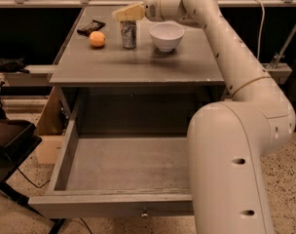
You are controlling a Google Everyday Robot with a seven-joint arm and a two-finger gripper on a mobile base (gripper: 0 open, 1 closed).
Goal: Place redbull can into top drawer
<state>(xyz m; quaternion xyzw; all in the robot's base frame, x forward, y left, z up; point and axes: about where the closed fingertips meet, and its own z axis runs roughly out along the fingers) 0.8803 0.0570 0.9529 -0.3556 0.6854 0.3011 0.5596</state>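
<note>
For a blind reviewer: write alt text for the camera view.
The robot's gripper is directly over the top of the redbull can on the grey tabletop, between an orange fruit and a white bowl. Below, the top drawer stands pulled open.

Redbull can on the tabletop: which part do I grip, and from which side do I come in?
Grip the redbull can around its upper body, coming in from the right; the gripper hovers just above its top. It stands upright, with the white bowl close on one side and the orange on the other, so the approach looks crowded.
</note>
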